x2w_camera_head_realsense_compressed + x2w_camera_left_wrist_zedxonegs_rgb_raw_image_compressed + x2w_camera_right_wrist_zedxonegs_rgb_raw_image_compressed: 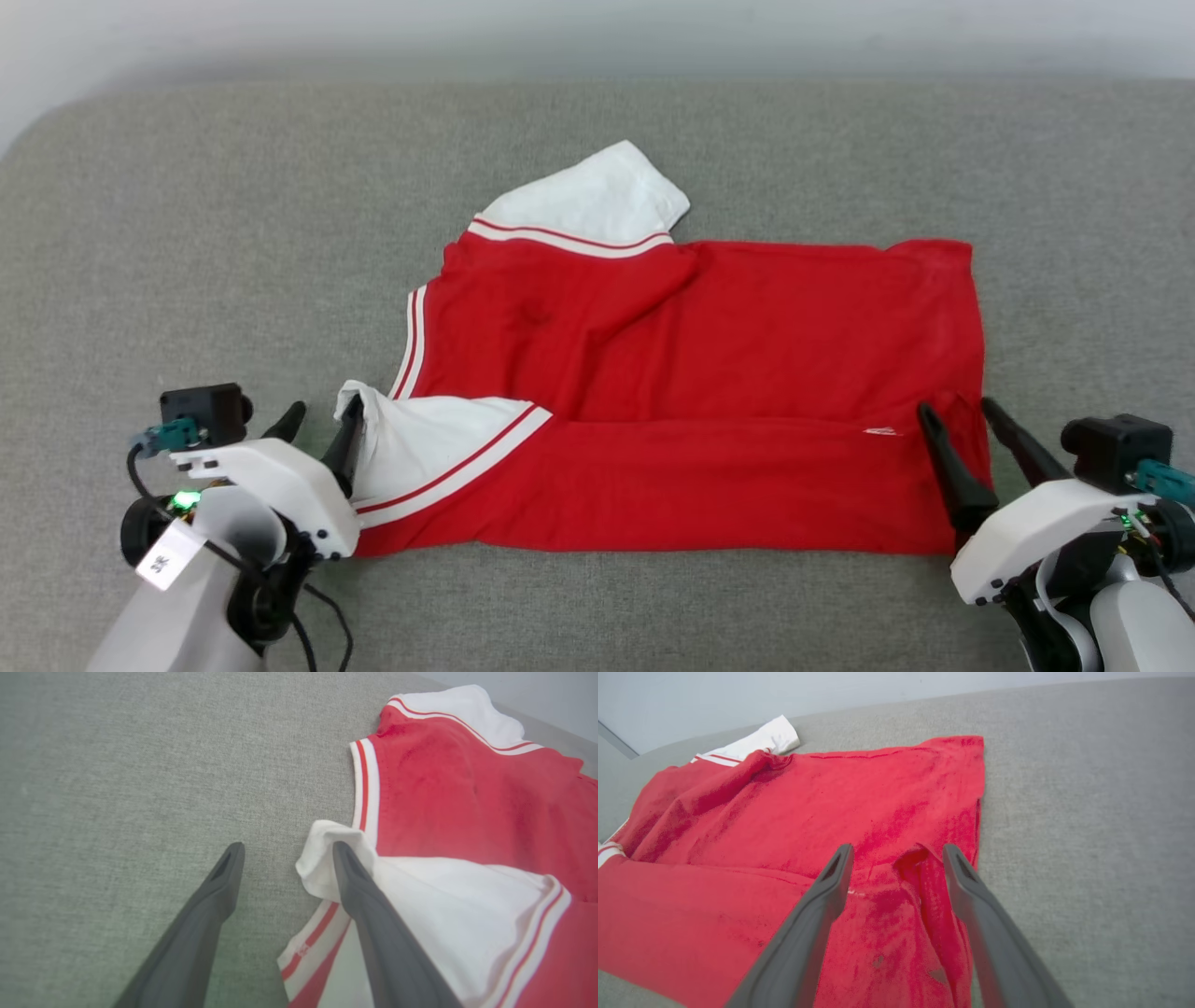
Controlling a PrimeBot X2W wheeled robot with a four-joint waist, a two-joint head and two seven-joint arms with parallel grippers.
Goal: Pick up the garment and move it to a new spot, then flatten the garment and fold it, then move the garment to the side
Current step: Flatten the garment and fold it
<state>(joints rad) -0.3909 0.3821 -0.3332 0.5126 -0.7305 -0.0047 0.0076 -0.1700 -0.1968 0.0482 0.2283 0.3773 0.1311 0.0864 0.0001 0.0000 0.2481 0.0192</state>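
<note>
Left gripper (325, 411) spread, garment (709, 373) lengthwise left-right

Worktop: a broad surface (187, 233) covered in grey woven cloth with a fine fleck, reaching from side to side of the head view.
Corner: the worktop's far left corner (37, 121) is rounded.
Far edge: runs straight across the upper part of the head view, soft and slightly blurred where it meets the backdrop.
Wall: plain and pale (597, 28), whitish to light blue-grey, standing just behind the far edge.
Wall line: in the right wrist view a thin darker line (614, 737) slants across the wall at the upper left.
Weave: seen close in the left wrist view, tight and even, grey-green in tone.
Light: soft and diffuse, with faint shadows and a dim band low on the wall.
</note>
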